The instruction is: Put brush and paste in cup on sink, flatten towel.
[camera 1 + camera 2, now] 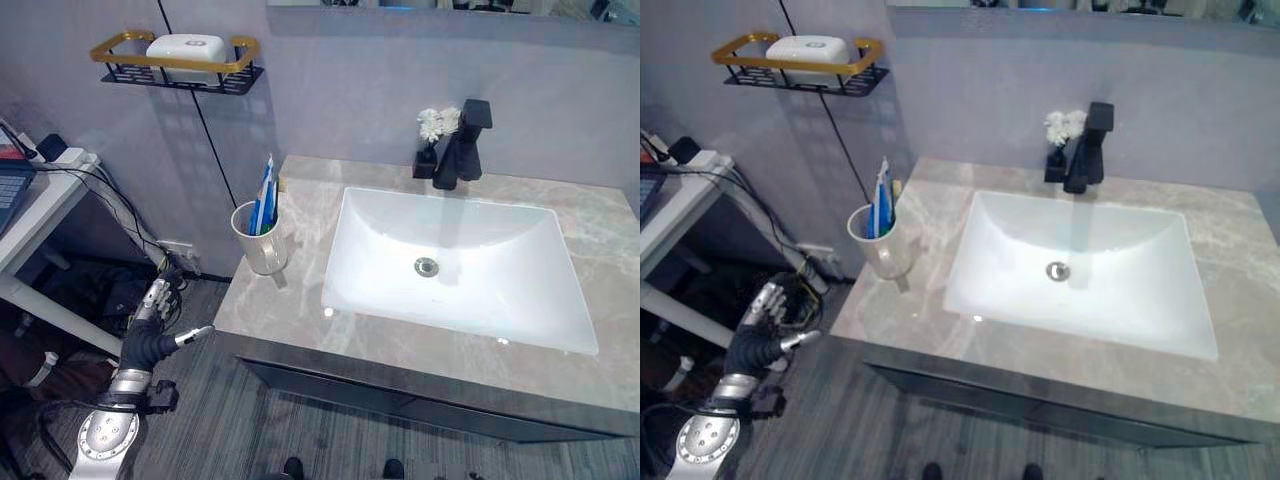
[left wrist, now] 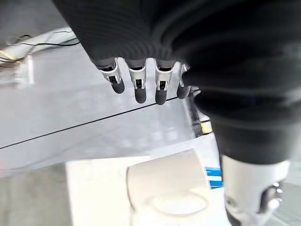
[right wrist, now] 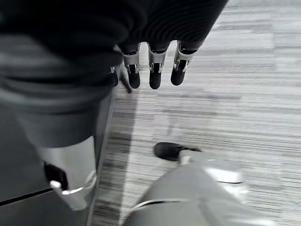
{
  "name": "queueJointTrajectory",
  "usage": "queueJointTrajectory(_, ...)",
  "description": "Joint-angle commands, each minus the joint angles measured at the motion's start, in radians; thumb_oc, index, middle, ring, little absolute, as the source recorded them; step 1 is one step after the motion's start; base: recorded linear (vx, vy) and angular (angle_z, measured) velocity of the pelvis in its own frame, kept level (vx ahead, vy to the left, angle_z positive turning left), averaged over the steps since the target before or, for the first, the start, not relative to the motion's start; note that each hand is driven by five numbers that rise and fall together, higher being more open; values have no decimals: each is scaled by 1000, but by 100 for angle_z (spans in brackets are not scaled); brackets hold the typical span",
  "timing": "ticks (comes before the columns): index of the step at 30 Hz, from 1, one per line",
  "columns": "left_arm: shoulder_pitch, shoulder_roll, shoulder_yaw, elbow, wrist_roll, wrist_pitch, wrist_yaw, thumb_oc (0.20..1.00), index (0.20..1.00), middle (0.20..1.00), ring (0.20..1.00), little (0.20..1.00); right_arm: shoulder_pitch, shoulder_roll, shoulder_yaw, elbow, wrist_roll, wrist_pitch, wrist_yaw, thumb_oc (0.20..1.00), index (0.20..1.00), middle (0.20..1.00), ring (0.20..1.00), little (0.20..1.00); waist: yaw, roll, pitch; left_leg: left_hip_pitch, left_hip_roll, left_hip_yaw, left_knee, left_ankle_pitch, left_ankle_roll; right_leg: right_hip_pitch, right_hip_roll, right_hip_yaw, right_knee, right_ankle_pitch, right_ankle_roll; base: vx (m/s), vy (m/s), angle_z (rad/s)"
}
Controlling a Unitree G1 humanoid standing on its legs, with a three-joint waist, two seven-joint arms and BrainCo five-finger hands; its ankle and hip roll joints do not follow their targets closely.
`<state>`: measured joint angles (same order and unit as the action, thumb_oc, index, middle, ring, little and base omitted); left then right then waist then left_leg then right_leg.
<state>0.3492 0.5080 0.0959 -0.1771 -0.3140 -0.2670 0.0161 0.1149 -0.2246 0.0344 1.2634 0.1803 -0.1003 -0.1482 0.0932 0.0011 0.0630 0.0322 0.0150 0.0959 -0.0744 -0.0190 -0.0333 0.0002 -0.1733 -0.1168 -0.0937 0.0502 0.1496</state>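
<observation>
Standing in cup (image 1: 262,244) on counter (image 1: 300,300), brush and paste (image 1: 263,198), left hand (image 1: 152,305) spread below, right hand (image 3: 153,66) fingers relaxed

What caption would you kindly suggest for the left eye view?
Brush and paste stand in the cup beside the sink; left hand hangs open below the counter.

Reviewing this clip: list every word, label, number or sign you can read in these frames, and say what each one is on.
No text can be read.
Tube in the cup: blue and white print, too small to read.
Soap box on the wall shelf: no legible marking.
Tap, sink and counter: no labels seen.
Left hand and right hand: no markings.
</observation>
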Motion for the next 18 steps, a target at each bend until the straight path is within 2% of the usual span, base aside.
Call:
queueJointTrajectory(1, -25, 57, 47, -72, 9, -72, 13, 1000, 1000, 1000, 1000, 1000, -32, 19, 10, 29, 2, 11, 2, 1000, 1000, 1000, 1000, 1000, -15, -46, 23, -85, -12, 8, 71, -13, 5, 59, -29, -15, 8, -23, 22, 33, -21, -2)
queueJointTrajectory(11, -108, 59, -34, -49, 17, -63, 2, 1000, 1000, 1000, 1000, 1000, -27, 26, 37, -11, 20, -2, 3, 1000, 1000, 1000, 1000, 1000, -51, -54, 17, -55, 8, 26, 15, 8, -3, 40, -7, 8, 6, -24, 17, 10, -10, -5)
queueJointTrajectory(18, -191, 23, -146, -5, 14, -58, -4, 1000, 1000, 1000, 1000, 1000, -17, 37, 59, -11, 40, -2, 18, 1000, 1000, 1000, 1000, 1000, -67, -63, 16, -51, 14, 27, 3, 7, -3, 31, 3, 17, 6, -27, 17, 18, -21, -4)
